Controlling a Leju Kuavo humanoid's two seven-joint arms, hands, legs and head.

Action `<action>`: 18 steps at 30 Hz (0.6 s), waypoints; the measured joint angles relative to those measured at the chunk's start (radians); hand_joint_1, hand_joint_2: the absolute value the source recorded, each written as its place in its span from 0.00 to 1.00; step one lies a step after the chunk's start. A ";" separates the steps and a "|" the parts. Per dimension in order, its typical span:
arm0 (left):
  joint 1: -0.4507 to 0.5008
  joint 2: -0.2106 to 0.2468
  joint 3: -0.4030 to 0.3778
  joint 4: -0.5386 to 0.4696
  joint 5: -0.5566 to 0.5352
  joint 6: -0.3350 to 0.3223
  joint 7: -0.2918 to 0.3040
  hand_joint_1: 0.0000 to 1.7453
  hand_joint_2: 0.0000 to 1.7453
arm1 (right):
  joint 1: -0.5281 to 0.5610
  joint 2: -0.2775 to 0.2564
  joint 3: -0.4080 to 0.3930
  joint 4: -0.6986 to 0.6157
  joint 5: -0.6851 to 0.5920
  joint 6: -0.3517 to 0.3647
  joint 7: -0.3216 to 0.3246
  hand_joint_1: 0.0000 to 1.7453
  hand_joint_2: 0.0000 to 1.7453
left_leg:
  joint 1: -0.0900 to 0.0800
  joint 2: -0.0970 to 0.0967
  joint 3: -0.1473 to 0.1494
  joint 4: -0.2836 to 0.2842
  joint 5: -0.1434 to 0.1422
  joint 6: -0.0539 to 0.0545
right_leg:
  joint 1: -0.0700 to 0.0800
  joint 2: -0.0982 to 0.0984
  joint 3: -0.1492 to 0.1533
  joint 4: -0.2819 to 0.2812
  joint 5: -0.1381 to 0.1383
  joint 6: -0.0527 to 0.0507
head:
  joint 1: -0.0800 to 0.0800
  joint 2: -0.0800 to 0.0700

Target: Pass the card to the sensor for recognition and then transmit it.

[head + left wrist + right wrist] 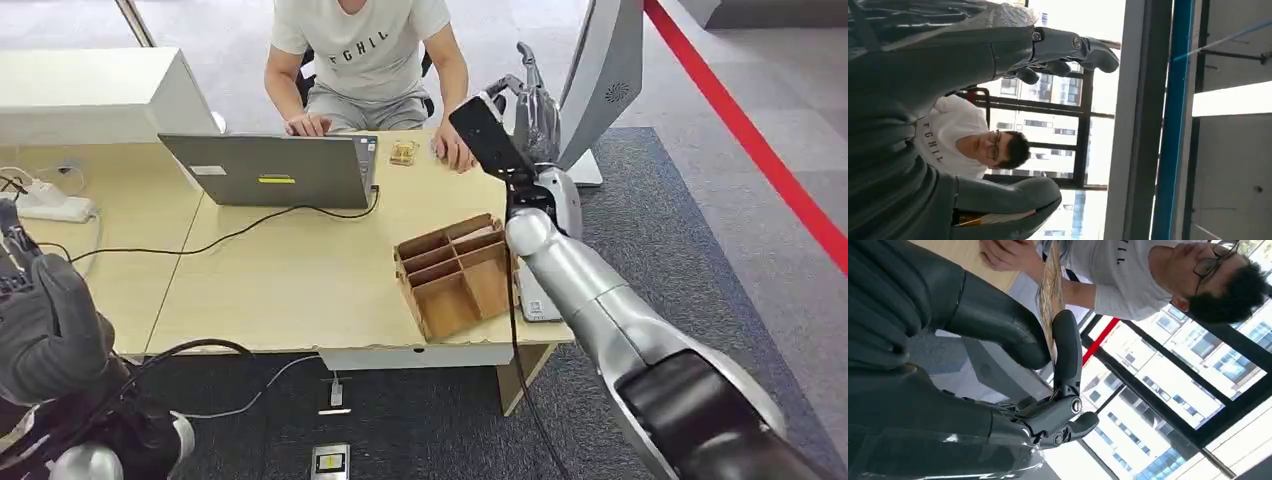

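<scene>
My right hand (532, 105) is raised over the table's far right corner, just left of the white upright sensor stand (604, 78). In the right wrist view a thin patterned card (1050, 297) shows edge-on, pinched between the thumb (998, 320) and a dark finger (1067, 347) of my right hand (998, 345). The sensor stand (985, 371) lies behind the fingers there. My left hand (45, 325) is raised at the left, off the table; its fingers (1068, 52) and thumb (1013, 196) are apart and I see nothing held.
A person in a white T-shirt (365, 45) sits at the far side with hands by a grey laptop (270, 170). A wooden compartment box (458, 275) stands near the table's right edge. A small item (403, 152), cables and a power strip (50, 205) lie on the table.
</scene>
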 joint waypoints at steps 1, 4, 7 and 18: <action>-0.006 0.000 -0.002 0.002 0.007 0.000 -0.004 0.00 1.00 | -0.009 0.006 0.003 0.022 0.012 -0.007 0.008 1.00 1.00 | 0.000 0.000 0.000 0.000 0.000 0.000 | 0.000 0.000 0.000 0.000 0.000 0.000 | 0.000 0.000; -0.021 0.000 -0.005 0.008 0.023 0.000 -0.015 0.00 1.00 | -0.023 0.017 0.008 0.067 0.044 -0.020 0.035 1.00 1.00 | 0.000 0.000 0.000 0.000 0.000 0.000 | 0.000 0.000 0.000 0.000 0.000 0.000 | 0.000 0.000; -0.034 0.000 -0.009 0.016 0.031 0.000 -0.022 0.00 1.00 | -0.034 0.026 0.014 0.111 0.077 -0.022 0.063 1.00 1.00 | 0.000 0.000 0.000 0.000 0.000 0.000 | 0.000 0.000 0.000 0.000 0.000 0.000 | 0.000 0.000; -0.043 0.000 -0.020 0.025 0.031 0.000 -0.029 0.00 1.00 | -0.061 0.045 0.045 0.208 0.134 -0.019 0.119 1.00 1.00 | 0.000 0.000 0.000 0.000 0.000 0.000 | 0.000 0.000 0.000 0.000 0.000 0.000 | 0.000 0.000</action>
